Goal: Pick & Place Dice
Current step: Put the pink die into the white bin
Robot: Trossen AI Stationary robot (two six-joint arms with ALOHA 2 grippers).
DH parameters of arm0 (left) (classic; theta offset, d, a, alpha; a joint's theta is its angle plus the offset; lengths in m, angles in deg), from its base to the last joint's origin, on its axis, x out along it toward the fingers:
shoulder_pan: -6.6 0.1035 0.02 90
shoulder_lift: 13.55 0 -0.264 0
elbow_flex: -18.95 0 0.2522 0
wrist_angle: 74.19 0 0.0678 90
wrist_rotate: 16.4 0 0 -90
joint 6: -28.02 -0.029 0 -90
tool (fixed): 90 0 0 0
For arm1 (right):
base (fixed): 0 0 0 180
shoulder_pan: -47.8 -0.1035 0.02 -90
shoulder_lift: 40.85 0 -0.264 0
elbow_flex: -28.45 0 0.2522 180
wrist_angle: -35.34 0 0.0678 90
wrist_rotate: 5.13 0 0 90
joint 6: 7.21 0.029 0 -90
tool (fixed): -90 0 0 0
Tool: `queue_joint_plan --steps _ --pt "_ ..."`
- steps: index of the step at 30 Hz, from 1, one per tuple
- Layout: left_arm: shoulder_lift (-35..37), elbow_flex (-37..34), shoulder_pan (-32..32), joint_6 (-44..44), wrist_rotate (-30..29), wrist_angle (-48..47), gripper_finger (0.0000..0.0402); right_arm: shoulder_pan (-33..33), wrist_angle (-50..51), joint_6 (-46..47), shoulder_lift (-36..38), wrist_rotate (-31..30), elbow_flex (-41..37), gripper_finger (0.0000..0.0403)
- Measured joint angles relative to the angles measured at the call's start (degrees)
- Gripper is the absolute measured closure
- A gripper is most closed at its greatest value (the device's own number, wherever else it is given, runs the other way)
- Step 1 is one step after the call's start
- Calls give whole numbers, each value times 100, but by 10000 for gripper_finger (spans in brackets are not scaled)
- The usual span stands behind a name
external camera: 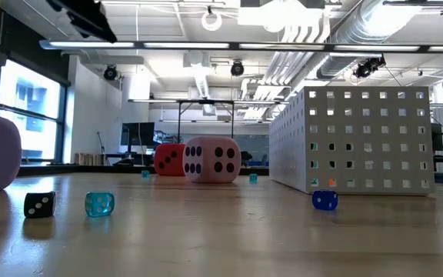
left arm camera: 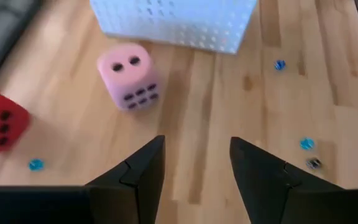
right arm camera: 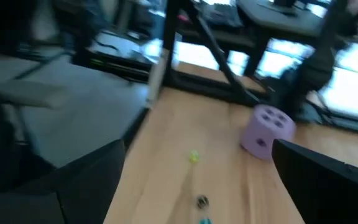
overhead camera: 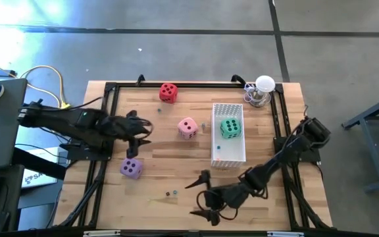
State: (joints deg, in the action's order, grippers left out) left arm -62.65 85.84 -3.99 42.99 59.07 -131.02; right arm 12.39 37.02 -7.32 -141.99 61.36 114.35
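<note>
Left gripper (overhead camera: 139,130) hangs over the left half of the table (overhead camera: 176,178), fingers (left arm camera: 143,171) parted with bare wood showing between them and nothing in their grasp; right gripper (overhead camera: 206,195) hangs high near the front edge, fingers (right arm camera: 328,180) spread wide and empty; four dice are in view, one of each colour; red die (overhead camera: 168,92) lies near the back rail, pink die (overhead camera: 187,128) sits mid-table just left of the basket, purple die (overhead camera: 131,168) rests on the left side, in front of the left gripper, and green die (overhead camera: 230,128) lies inside the white perforated basket (overhead camera: 228,157); one basket only, standing right of centre; small beads are scattered on the wood; the low view shows one black (external camera: 39,204), one pale blue (external camera: 99,204) and one deep blue (external camera: 324,200), with two more tiny ones farther back; a lamp-like round object (overhead camera: 262,90) stands at the back right corner.
</note>
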Motion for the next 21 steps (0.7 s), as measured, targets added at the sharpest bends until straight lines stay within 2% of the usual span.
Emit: queue_joint_plan --steps 3,6,11,17,21 --pt "416 -644 -250 -5 -382 690 227 168 -178 -302 0 574 0 4" --pt "638 -1047 -326 -112 -389 1158 227 317 -233 -311 0 830 0 4" --pt "703 -1310 -360 -250 -382 1300 227 494 -232 -278 0 963 0 4" --pt "679 -1541 -409 4 -279 1450 227 669 -507 -763 0 1640 0 4" --pt "679 -1785 -599 144 -279 1833 227 708 -839 -1415 0 1540 0 4"
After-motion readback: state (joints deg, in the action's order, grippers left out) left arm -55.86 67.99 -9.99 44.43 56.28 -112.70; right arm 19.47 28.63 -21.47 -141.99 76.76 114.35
